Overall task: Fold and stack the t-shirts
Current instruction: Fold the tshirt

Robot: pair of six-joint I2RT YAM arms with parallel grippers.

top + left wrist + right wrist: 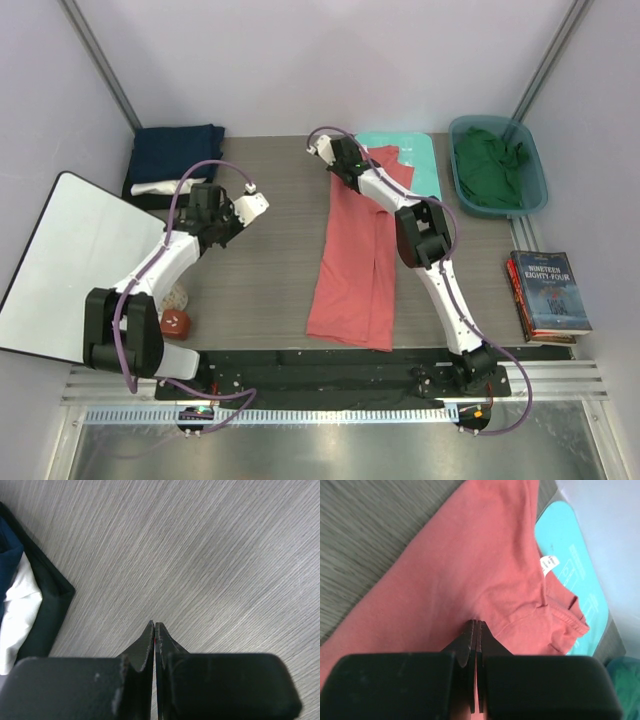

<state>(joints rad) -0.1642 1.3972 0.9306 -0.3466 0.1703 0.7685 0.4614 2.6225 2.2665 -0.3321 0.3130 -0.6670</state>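
As it looks from above: both arms reach out over the grey table [270,280] from their bases at 6 o'clock.
Coral-red t-shirt [355,270]: lies mid-table as a long narrow strip from 12 to 6 o'clock, its top end lapping the mint board [425,165].
Right gripper [322,150]: at 12 o'clock, at the shirt's top left corner; from up here I cannot tell how its fingers stand.
Left gripper [252,205]: at 10 o'clock over bare wood, well apart from the coral shirt.
Stack: navy t-shirt [180,150] on top with a white t-shirt [155,187] showing under it, far corner at 10 o'clock.
Green t-shirt [490,165]: bunched in the teal tub [535,170] at 2 o'clock.
Other things: book [548,290] at 4 o'clock, white panel [70,260] at 9 o'clock.

Left wrist, claw: left gripper [155,625] has its jaws pressed tip to tip, holding nothing, above the table [200,555].
Left wrist, cloth: stack corner at 9 o'clock, navy t-shirt [7,540] over white t-shirt [20,595], with dark cloth [50,605] at its outer edge.

Right wrist, claw: right gripper [476,622] has its jaws closed flat together, tips down at the coral-red t-shirt [470,555]; I cannot tell whether any cloth is nipped between them.
Right wrist, shirt: collar and a small white tag [549,564] at 2 o'clock, lying on the mint board [570,555].
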